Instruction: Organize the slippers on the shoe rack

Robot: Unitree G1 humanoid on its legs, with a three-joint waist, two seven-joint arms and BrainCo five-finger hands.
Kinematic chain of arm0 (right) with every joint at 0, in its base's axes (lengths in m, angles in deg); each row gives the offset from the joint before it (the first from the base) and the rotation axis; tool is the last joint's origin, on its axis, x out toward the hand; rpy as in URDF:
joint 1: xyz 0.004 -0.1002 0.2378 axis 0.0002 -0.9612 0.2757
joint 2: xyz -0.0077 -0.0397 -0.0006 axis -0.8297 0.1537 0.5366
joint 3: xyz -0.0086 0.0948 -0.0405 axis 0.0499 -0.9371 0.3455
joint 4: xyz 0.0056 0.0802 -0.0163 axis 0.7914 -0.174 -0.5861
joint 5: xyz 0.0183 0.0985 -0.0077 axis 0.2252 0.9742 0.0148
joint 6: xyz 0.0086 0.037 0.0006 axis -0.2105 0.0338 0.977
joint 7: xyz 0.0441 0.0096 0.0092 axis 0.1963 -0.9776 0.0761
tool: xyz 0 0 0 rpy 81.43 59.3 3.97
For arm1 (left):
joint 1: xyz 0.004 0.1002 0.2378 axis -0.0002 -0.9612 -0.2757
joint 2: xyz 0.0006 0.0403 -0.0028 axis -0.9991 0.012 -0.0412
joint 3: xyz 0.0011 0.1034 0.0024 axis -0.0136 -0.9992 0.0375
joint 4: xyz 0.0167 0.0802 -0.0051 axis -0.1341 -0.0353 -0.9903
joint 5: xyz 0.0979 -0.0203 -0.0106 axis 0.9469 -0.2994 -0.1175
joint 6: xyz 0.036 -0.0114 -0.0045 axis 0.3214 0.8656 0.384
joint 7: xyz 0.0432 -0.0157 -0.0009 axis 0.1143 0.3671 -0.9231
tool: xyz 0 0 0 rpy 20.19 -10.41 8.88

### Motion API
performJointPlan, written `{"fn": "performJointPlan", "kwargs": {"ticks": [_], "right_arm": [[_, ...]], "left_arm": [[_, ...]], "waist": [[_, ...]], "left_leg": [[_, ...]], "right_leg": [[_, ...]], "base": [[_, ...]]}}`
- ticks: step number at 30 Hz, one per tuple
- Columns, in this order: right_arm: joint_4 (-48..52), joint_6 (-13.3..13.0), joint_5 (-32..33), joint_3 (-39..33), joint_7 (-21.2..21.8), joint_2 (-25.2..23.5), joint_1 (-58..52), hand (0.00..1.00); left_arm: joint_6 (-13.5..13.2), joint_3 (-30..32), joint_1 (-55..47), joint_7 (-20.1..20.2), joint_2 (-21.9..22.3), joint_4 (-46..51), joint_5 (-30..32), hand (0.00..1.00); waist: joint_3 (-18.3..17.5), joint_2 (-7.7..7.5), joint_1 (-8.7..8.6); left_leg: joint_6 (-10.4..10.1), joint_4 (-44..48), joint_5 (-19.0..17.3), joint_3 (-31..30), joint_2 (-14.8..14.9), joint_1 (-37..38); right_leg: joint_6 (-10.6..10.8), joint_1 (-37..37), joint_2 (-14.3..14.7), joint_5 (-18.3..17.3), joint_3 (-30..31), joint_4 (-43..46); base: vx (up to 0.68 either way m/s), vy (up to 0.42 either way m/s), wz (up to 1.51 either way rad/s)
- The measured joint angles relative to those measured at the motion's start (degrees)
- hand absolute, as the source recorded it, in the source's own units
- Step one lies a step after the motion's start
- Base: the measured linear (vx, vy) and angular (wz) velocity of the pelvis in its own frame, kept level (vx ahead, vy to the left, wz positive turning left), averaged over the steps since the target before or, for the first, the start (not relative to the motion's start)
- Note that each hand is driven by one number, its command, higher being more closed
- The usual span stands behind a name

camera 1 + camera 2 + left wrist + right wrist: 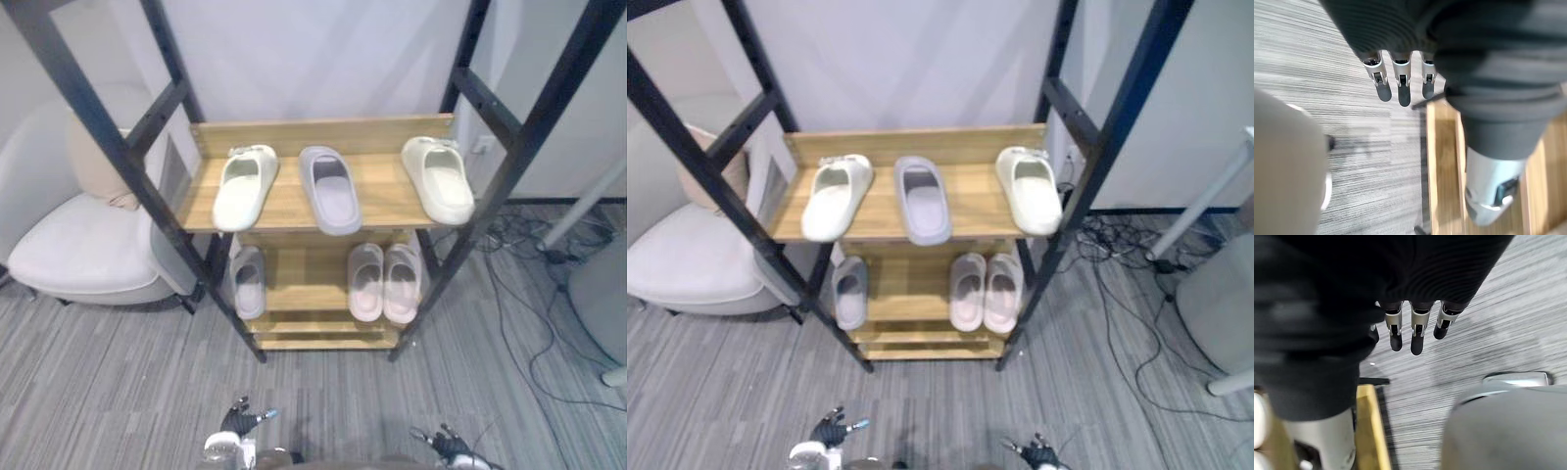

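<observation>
We see the shoe rack [294,133] standing ahead of us, a black frame with at least three wooden shelves. On the upper shelf [383,199] three slippers lie apart: a cream slipper [245,186] at the left, slightly angled, a grey slipper [330,189] in the middle with its toe past the front edge, and a second cream slipper [438,179] at the right. On the shelf below [299,284] we find another grey slipper [249,281] at the left and a pink pair [383,282] side by side and touching at the right.

Our left hand [238,423] and right hand [449,446] hang low at the near edge of the head views, over the grey striped floor [118,392], well apart from the rack and from every slipper. In the wrist views the left fingers [1400,88] and the right fingers [1418,333] are straight and loose, so both hands are open and grip nothing. A pale armchair [78,245] sits just beside the rack's left side.
</observation>
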Motion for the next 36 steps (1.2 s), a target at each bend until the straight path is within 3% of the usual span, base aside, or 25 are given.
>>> {"fn": "performJointPlan", "kwargs": {"ticks": [3, 4, 6, 9, 14, 19, 23, 28, 31, 36], "right_arm": [[0.38, 0.0, -0.01, -0.01, 0.07, -0.26, -0.06, 0.0], [0.37, 0.06, -0.04, 0.09, 0.11, -0.41, -0.17, 0.0], [0.04, 0.05, -0.49, 0.01, 0.15, 0.32, -0.14, 0.0], [-0.14, 0.08, -0.51, -0.05, 0.11, 1.08, -0.2, 0.0], [-1.16, 0.0, -0.5, -0.02, 0.06, 0.64, -0.38, 0.0], [-0.48, -0.49, -0.49, 1.53, -0.11, 0.28, -0.2, 0.0], [15.11, -0.53, -1.89, 7.25, -1.56, -0.05, -4.29, 0.0], [46.55, -2.17, -5.09, 10.04, -1.46, -2.26, -12.93, 0.0], [56.89, -3.32, -8.0, 10.03, -1.46, -2.4, -16.14, 0.0], [65.44, -4.48, -9.31, 11.59, -1.36, -2.36, -19.5, 0.0]], "left_arm": [[0.39, -0.29, 0.29, 0.55, -0.28, -0.28, 0.25, 0.0], [0.36, -0.2, 0.51, 0.54, -0.58, -0.16, 0.25, 0.0], [0.39, -0.17, 0.6, 0.46, 0.39, -0.54, 0.22, 0.0], [0.4, -0.01, 0.42, 0.48, 1.33, -0.57, 0.3, 0.0], [0.35, 1.46, 0.54, 0.58, 1.47, -0.44, 0.37, 0.0], [0.38, 1.75, 0.49, 0.55, 1.0, -0.48, 0.93, 0.0], [0.39, 1.57, 0.42, 0.27, 0.46, -0.46, 0.98, 0.0], [0.25, 1.28, 0.35, -0.85, 0.48, 0.19, 0.99, 0.0], [0.18, 0.79, 0.38, -0.89, 0.16, 0.22, 1.19, 0.0], [0.12, -0.87, 0.32, -0.86, -0.26, 0.2, 1.48, 0.0]], "waist": [[-0.15, -0.43, -0.7], [-0.35, -1.38, -0.61], [-0.1, 0.55, -0.86], [0.05, 1.75, -1.08], [0.04, 1.66, -1.06], [0.19, 0.68, -0.8], [0.2, 0.16, -0.66], [0.56, -0.21, -0.74], [0.76, -0.58, -0.82], [0.71, -0.53, -1.21]], "left_leg": [[-0.07, -0.29, 0.01, -1.06, 1.1, 1.03], [-0.96, 0.08, -0.41, -1.31, 0.73, 1.03], [-1.55, 0.86, -0.79, -2.56, 2.22, 0.9], [-1.79, 0.86, -0.65, -3.14, 3.81, 1.11], [-2.73, 0.82, -0.04, -4.77, 5.13, 1.04], [-2.99, 0.94, 0.2, -5.84, 4.19, -0.01], [-2.92, 1.17, 0.24, -5.83, 3.33, -1.87], [-2.72, 0.81, 0.33, -5.87, 3.56, -1.93], [-2.89, -0.54, 0.25, -5.65, 4.21, -1.79], [-3.78, -0.96, 0.1, -4.49, 4.7, -1.83]], "right_leg": [[-1.17, -1.77, 0.2, 0.02, -1.61, -8.98], [-1.12, -1.44, 0.76, 5.89, -1.0, -16.13], [-1.73, 0.22, 2.53, 6.16, -1.15, -17.57], [-2.55, 2.35, 4.43, 6.83, -1.83, -20.87], [-2.62, 7.66, 6.82, 11.37, -3.57, -31.05], [-2.16, 9.63, 6.93, 15.21, -3.82, -37.27], [-2.04, 9.61, 6.76, 18.72, -3.1, -41.55], [-2.5, 9.58, 7.25, 20.73, -2.24, -43.27], [-2.71, 8.92, 7.7, 21.42, -1.5, -43.4], [-2.75, 7.99, 8.23, 21.72, -0.21, -43.39]], "base": [[0.17, -0.106, 0.16], [0.19, -0.137, 0.17], [0.16, -0.114, 0.01], [0.13, -0.121, -0.03], [0.04, -0.051, 0.11], [-0.04, 0.029, 0.04], [-0.07, 0.036, -0.08], [-0.11, -0.011, -0.05], [-0.14, -0.037, -0.11], [-0.06, -0.014, -0.15]]}}
